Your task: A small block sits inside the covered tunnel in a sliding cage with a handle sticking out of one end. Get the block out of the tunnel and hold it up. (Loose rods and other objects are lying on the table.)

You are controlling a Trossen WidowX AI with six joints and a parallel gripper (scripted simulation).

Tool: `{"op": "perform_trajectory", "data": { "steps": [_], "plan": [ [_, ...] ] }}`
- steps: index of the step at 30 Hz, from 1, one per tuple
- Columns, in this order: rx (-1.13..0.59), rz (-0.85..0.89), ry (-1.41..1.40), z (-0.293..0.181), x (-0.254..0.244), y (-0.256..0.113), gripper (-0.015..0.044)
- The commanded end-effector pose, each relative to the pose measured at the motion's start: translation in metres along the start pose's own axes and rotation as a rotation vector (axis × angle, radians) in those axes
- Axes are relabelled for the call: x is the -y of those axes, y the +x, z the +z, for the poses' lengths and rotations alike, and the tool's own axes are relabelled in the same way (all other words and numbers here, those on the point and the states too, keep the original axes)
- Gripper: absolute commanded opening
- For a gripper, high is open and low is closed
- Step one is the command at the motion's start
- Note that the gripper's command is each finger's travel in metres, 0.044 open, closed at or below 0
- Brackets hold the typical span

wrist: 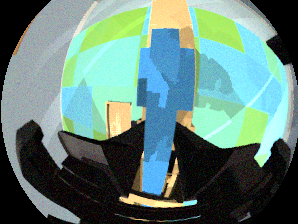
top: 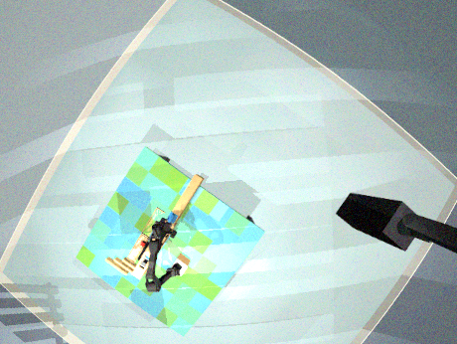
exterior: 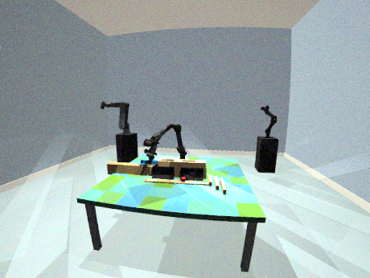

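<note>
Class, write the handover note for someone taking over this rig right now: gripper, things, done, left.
Gripper: closed on the blue handle.
Wooden tunnel: on the table, beside the long wooden beam.
Loose rods: near the tunnel's other end.
Done: handle gripped.
Left: likely slide the cage out, take the block, hold it up. I can't identify the block for sure.
</note>
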State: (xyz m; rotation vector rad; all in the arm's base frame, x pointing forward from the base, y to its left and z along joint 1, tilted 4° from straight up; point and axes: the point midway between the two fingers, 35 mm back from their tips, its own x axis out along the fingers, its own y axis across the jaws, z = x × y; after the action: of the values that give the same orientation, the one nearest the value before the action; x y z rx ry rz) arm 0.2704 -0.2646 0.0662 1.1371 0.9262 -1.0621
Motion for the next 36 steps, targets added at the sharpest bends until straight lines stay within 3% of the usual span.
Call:
{"op": "perform_trajectory", "data": {
  "steps": [1,12,24,25,36],
  "plan": [
    [-0.017,0.009,-0.006,-0.019,-0.004,-0.001,0.0000],
    [-0.021,0.010,-0.006,-0.054,-0.002,-0.004,0.0000],
    [-0.022,0.010,-0.006,-0.056,-0.001,-0.004,0.0000],
    [0.063,0.007,0.024,-0.026,0.001,-0.006,0.0026],
    [0.034,0.007,0.012,-0.021,-0.002,-0.019,0.0315]
  ]
}}
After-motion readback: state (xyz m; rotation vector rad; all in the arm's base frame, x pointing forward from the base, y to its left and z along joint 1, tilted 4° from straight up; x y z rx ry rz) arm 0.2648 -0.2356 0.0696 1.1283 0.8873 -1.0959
